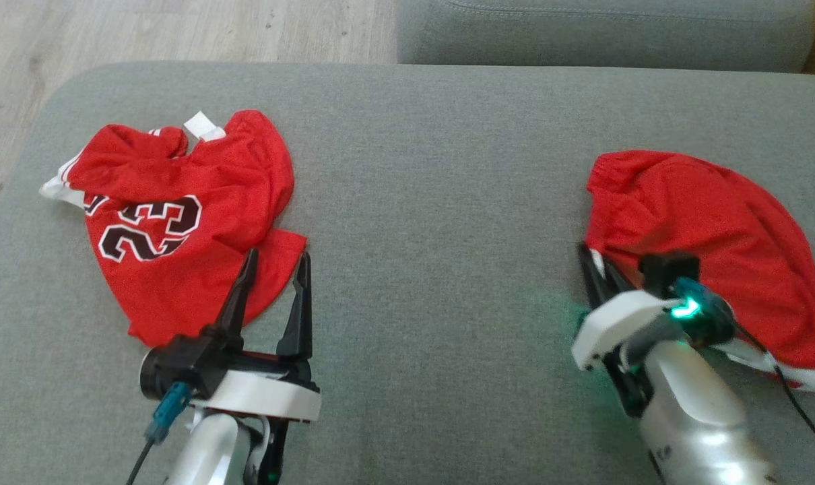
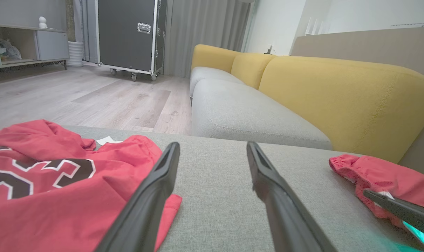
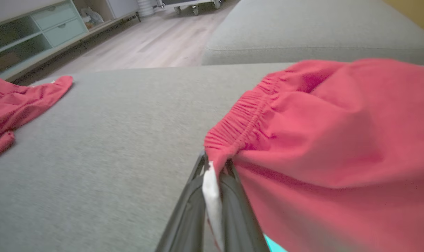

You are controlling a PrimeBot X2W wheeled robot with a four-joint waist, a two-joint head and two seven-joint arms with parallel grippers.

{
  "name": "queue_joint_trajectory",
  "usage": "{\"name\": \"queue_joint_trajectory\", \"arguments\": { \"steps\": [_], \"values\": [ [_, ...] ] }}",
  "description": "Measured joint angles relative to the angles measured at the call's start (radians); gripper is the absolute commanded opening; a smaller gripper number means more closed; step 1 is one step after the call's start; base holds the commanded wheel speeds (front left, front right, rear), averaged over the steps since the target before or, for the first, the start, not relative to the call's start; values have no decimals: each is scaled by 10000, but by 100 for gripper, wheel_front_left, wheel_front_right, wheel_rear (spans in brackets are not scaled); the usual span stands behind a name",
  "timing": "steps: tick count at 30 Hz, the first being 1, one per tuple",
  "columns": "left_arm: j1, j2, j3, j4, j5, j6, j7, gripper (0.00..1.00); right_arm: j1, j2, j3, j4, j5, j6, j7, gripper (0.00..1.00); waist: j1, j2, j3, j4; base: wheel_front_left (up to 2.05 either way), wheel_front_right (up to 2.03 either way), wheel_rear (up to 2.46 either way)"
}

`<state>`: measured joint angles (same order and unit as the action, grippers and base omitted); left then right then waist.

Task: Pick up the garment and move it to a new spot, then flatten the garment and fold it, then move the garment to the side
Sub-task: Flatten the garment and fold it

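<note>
**A:** Start at the left. What lies there?

**B:** A red jersey (image 1: 178,229), crumpled, with a dark number outlined in white (image 1: 145,232). It lies on the grey sofa seat (image 1: 434,202), at about ten o'clock from the left arm's fingers (image 1: 236,296). A white scrap of cloth (image 1: 203,126) shows at its twelve o'clock edge.

**A:** And the left jaws?

**B:** They stand wide apart and hold nothing. In the head view one finger crosses the jersey's lower corner, and I cannot tell whether it touches the cloth. The other finger is over bare grey fabric.

**A:** What is in the middle?

**B:** Bare seat between the two arms. At twelve o'clock there is a second grey cushion (image 1: 603,30), and pale wooden floor (image 1: 178,27) at eleven. The left wrist view also shows a yellow backrest (image 2: 345,98) and a dark wheeled case (image 2: 128,31).

**A:** Now the right.

**B:** The red shorts (image 1: 710,236), the garment being handled, lie in a rounded heap toward the seat's three o'clock side, well apart from the jersey. Their gathered waistband (image 3: 247,119) runs up toward twelve o'clock from the grip.

**A:** And the right jaws?

**B:** They are closed tight on the shorts' edge at the heap's nine o'clock corner. Red cloth and a strip of white trim (image 3: 210,196) are pinched between the fingers (image 3: 187,217). The rest of the shorts spreads away at three o'clock. A green light (image 1: 685,310) glows on that wrist.
</note>
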<state>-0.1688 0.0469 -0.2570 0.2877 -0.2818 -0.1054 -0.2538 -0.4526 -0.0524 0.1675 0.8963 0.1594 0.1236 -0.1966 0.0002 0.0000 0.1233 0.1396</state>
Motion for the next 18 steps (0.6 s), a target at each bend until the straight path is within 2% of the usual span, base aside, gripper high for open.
{"name": "queue_joint_trajectory", "arguments": {
  "steps": [7, 13, 17, 18],
  "values": [
    [-2, 0, 2, 54, 0, 0, 0, 100, -513, -44, 2711, -499, 1705, 0, -247, 0, -1, 0, -67, 67, 0, 0, 0],
    [-2, 0, -25, 67, 0, 12, 0, 100, -523, -69, 5164, -1012, 2824, 0, 31, 0, -2, 0, -124, 108, 0, 0, 0],
    [-2, 0, -61, 69, -15, 77, 0, 100, -617, -69, 6316, -1248, 3480, 0, 132, 0, -2, 0, -145, 131, 0, 0, 0],
    [-1, 0, -61, 73, -17, 88, 0, 100, -671, -69, 6493, -1246, 3540, 0, 130, 78, -2, 0, -151, 126, 0, 0, 0]
  ]
}}
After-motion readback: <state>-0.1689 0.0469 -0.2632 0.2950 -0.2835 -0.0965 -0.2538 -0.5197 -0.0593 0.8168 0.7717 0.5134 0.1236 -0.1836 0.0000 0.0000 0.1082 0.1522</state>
